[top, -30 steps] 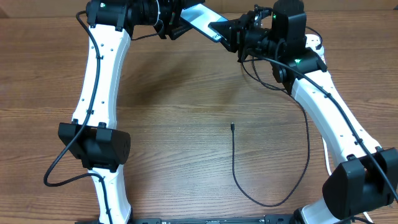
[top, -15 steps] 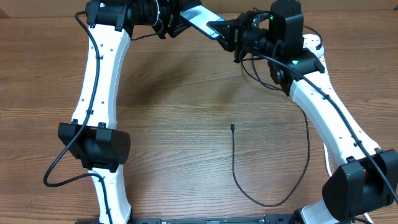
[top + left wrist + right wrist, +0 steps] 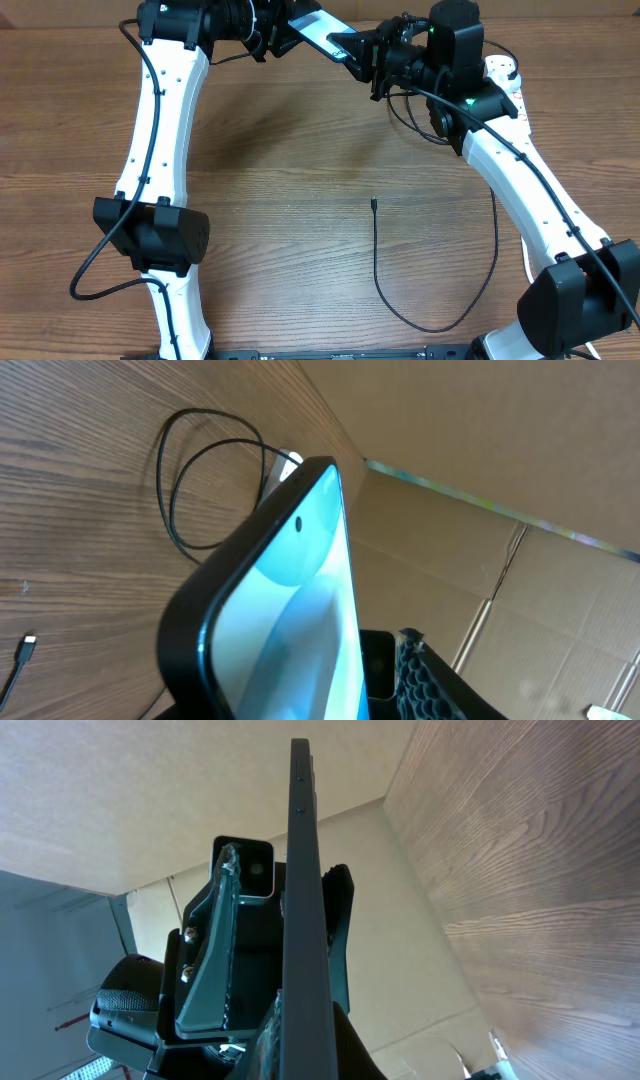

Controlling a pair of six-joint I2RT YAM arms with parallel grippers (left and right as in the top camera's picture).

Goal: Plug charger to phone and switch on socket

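Observation:
The phone (image 3: 318, 28), its screen bright blue-cyan, hangs in the air at the table's far edge between both arms. My right gripper (image 3: 352, 50) is shut on its right end, pinching its thin edge (image 3: 305, 920). My left gripper (image 3: 290, 30) straddles the other end of the phone (image 3: 290, 590). A dark gap still shows between the phone and the textured finger (image 3: 420, 670). The charger (image 3: 378, 270), a thin black cable, lies loose mid-table with its connector tip (image 3: 372, 203) pointing away. The white socket (image 3: 508, 75) sits behind my right arm.
Cardboard walls (image 3: 480, 460) rise right behind the table's far edge. A loop of black cable (image 3: 200, 490) lies by the socket's white body (image 3: 287, 463). Both arm bases stand at the near edge.
My left jaws have narrowed around the phone's end. My right gripper has carried the phone a little to the left, toward the left gripper. The cable has not moved.

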